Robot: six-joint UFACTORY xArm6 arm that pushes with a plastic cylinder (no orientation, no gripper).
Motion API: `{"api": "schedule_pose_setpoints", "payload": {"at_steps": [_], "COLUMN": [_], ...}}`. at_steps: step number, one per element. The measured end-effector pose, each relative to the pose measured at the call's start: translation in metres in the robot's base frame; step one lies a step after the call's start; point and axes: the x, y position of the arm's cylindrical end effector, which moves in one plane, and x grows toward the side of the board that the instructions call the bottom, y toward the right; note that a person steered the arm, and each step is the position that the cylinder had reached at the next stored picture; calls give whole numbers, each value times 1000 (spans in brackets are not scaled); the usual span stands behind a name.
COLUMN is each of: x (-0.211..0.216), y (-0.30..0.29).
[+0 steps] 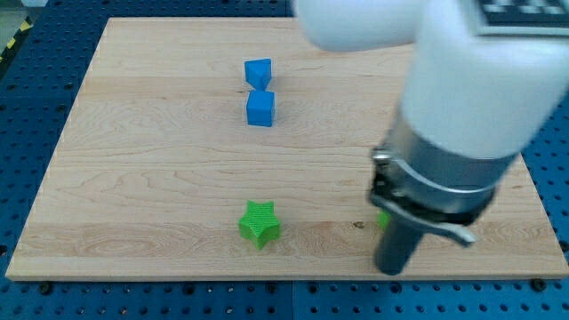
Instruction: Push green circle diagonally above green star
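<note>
A green star (259, 223) lies on the wooden board (151, 169) near the view's bottom, a little left of centre. A small patch of green (382, 219), which may be the green circle, shows at the left edge of my rod; the rest is hidden behind the rod. My tip (391, 269) rests on the board at the view's bottom right, well to the right of the star and just below the green patch. The arm's white and grey body covers the view's right.
Two blue blocks stand close together near the view's top centre: a blue triangular block (258, 73) and a blue cube (260, 108) just below it. The board's bottom edge runs just below my tip.
</note>
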Motion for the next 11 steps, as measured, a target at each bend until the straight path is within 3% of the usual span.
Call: {"api": "schedule_pose_setpoints", "payload": {"at_steps": [1, 2, 4, 6, 7, 8, 11], "x": [-9, -32, -44, -25, -36, -70, -81], "y": [35, 26, -87, -9, 35, 40, -96]}}
